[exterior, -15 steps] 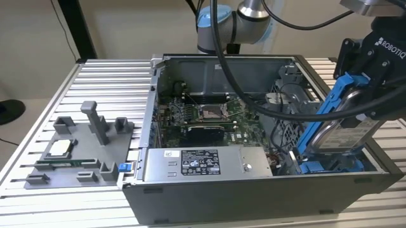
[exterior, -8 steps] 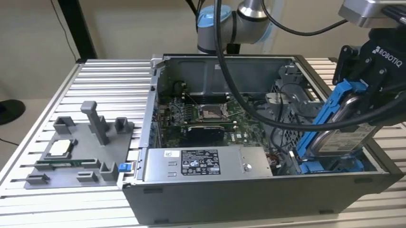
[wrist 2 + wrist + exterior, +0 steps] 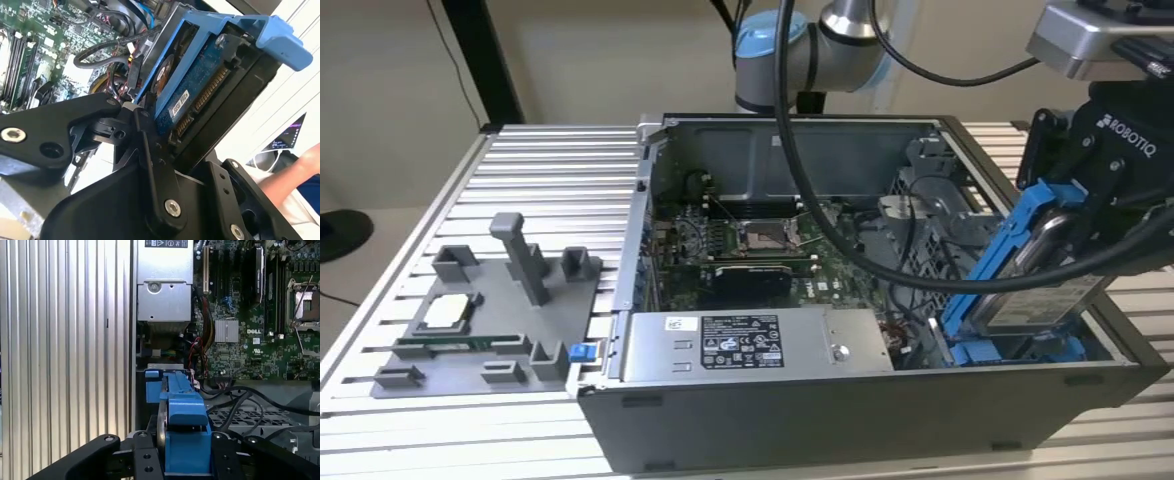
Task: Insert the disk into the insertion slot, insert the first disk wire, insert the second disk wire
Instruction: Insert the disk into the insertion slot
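Pincer (image 3: 1070,232) had the disk (image 3: 1034,295) clamped, tilted, looking only partway into the insertion slot (image 3: 1014,350) at lower right, its wire connector (image 3: 207,95) bare.

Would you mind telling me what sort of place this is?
Probably a robotics lab bench: an open computer case sits on a ribbed metal table, a grey parts fixture stands beside it, and the arm's gripper holds the blue-framed disk.

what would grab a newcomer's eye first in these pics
The bright blue-framed disk stands out first, tilted steeply in the gripper at the exterior view's right end of the open computer case. Next comes the silver power-supply box along the case's near wall, green motherboard behind it.
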Motion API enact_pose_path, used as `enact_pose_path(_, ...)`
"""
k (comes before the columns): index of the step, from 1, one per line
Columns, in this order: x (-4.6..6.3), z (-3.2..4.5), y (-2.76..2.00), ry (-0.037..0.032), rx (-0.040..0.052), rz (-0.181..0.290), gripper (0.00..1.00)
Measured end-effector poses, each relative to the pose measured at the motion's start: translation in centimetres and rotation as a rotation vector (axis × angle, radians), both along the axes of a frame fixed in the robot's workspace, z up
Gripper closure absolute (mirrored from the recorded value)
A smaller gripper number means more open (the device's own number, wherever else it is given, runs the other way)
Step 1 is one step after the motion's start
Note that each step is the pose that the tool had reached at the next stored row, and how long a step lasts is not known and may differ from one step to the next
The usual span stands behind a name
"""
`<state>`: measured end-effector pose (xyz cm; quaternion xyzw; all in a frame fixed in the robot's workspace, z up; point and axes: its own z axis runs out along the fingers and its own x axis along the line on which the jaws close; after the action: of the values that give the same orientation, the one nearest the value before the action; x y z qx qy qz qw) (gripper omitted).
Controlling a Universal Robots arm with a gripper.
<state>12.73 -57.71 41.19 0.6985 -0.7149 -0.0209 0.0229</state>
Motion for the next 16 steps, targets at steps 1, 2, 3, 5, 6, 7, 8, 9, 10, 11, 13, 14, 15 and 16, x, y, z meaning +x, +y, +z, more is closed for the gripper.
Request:
enact_pose_path(1, 0.0, -0.09, 0.02, 0.0000, 0.0000, -0.002, 1.00)
enact_pose_path(2, 0.0, -0.19, 0.04, 0.0000, 0.0002, -0.004, 1.00)
enact_pose_path(3, 0.0, -0.28, 0.05, 0.0000, 0.0000, -0.006, 1.00)
enact_pose_path(5, 0.0, -0.47, 0.08, 0.0000, -0.0002, -0.010, 1.00)
enact_pose_path(6, 0.0, -0.59, 0.10, 0.0000, -0.0003, -0.012, 1.00)
enact_pose_path(7, 0.0, -0.73, 0.11, 0.0000, -0.0004, -0.013, 1.00)
enact_pose_path(8, 0.0, -0.92, 0.13, 0.0000, -0.0001, -0.015, 1.00)
enact_pose_path(9, 0.0, -1.12, 0.14, 0.0000, -0.0001, -0.016, 1.00)
enact_pose_path(10, 0.0, -1.29, 0.15, 0.0000, 0.0001, -0.017, 1.00)
enact_pose_path(11, 0.0, -1.48, 0.15, 0.0000, 0.0000, -0.017, 1.00)
enact_pose_path(13, 0.0, -1.83, 0.15, 0.0000, -0.0002, -0.018, 1.00)
enact_pose_path(14, 0.0, -2.01, 0.15, 0.0000, -0.0002, -0.018, 1.00)
enact_pose_path(15, 0.0, -2.21, 0.15, 0.0001, -0.0001, -0.019, 1.00)
enact_pose_path(16, 0.0, -2.39, 0.16, 0.0001, 0.0000, -0.019, 1.00)
